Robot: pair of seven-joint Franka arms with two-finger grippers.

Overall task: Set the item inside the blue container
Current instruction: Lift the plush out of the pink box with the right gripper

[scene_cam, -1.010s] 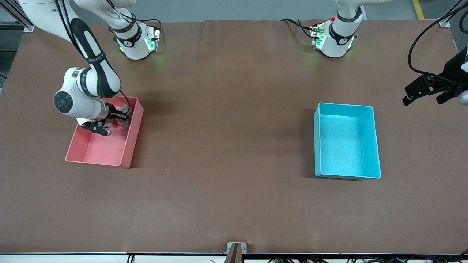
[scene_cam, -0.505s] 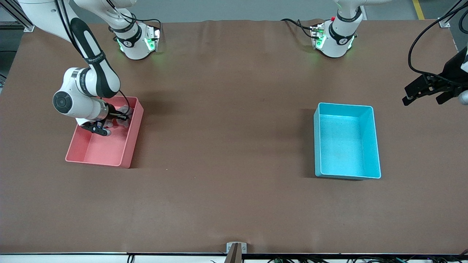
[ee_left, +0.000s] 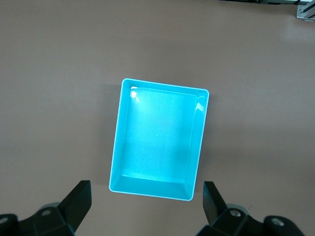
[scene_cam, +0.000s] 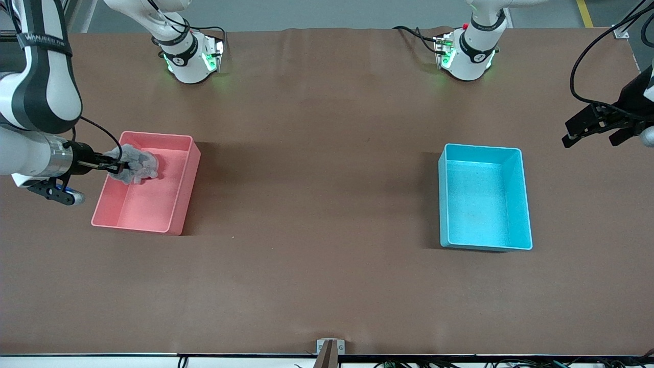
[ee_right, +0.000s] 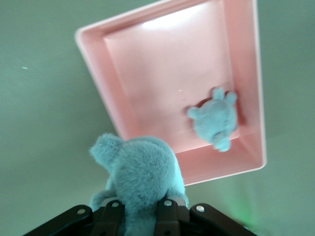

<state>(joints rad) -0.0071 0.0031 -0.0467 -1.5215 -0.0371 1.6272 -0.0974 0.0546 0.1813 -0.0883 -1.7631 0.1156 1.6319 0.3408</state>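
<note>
My right gripper (scene_cam: 115, 166) is shut on a grey plush toy (scene_cam: 135, 164), which it holds in the air over the pink bin (scene_cam: 148, 207). In the right wrist view the plush toy (ee_right: 142, 172) fills the space between my right gripper's (ee_right: 140, 209) fingers. A second grey plush toy (ee_right: 215, 123) lies in the pink bin (ee_right: 172, 64) below. The blue container (scene_cam: 477, 204) stands with nothing in it toward the left arm's end of the table. My left gripper (scene_cam: 595, 127) waits open above the table beside the blue container (ee_left: 157, 142); in its wrist view my left gripper (ee_left: 146, 206) holds nothing.
Both arm bases (scene_cam: 189, 56) (scene_cam: 467, 51) stand along the table's edge farthest from the front camera. A small metal bracket (scene_cam: 330, 346) sits at the nearest edge. Brown tabletop (scene_cam: 317, 179) stretches between the two bins.
My right arm has risen out of the pink bin and swung toward its own end of the table, lifting the plush toy. The left arm has not moved.
</note>
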